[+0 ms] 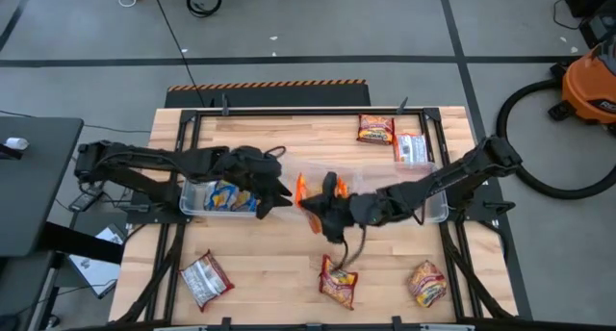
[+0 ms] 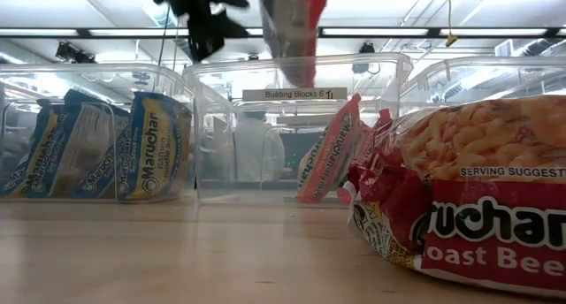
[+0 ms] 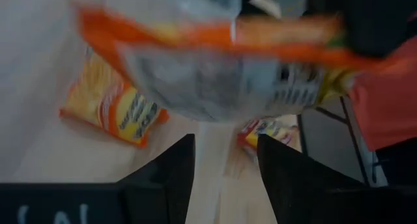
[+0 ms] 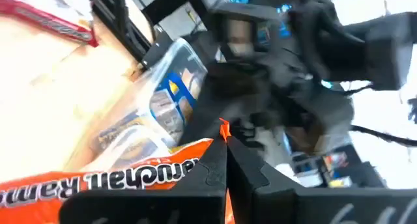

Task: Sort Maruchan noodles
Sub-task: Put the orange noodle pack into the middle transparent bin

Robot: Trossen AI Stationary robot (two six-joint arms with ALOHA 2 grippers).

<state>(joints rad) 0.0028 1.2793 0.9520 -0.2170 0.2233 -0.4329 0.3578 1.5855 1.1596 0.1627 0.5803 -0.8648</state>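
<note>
We see the worktop (image 1: pixel 269 264) about half sorted. The left clear bin (image 1: pixel 192 204) already holds blue-and-white packets (image 1: pixel 229 196), and in the low view a middle bin (image 2: pixel 292 118) holds at least one orange-red packet (image 2: pixel 329 149) leaning on its wall. The right arm's claw (image 1: pixel 322 211) is clamped shut on an orange packet (image 1: pixel 306 189), lifted over mid-worktop. The left claw (image 1: pixel 281 194) sits just beside it with its fingers (image 3: pixel 166 175) spread apart, holding nothing, maybe set for a handover. Five loose packets are left: two near the far edge (image 1: pixel 375 129) (image 1: pixel 412 148) and three near the front edge (image 1: pixel 205 278) (image 1: pixel 338 281) (image 1: pixel 427 283), all outside the bins.
</note>
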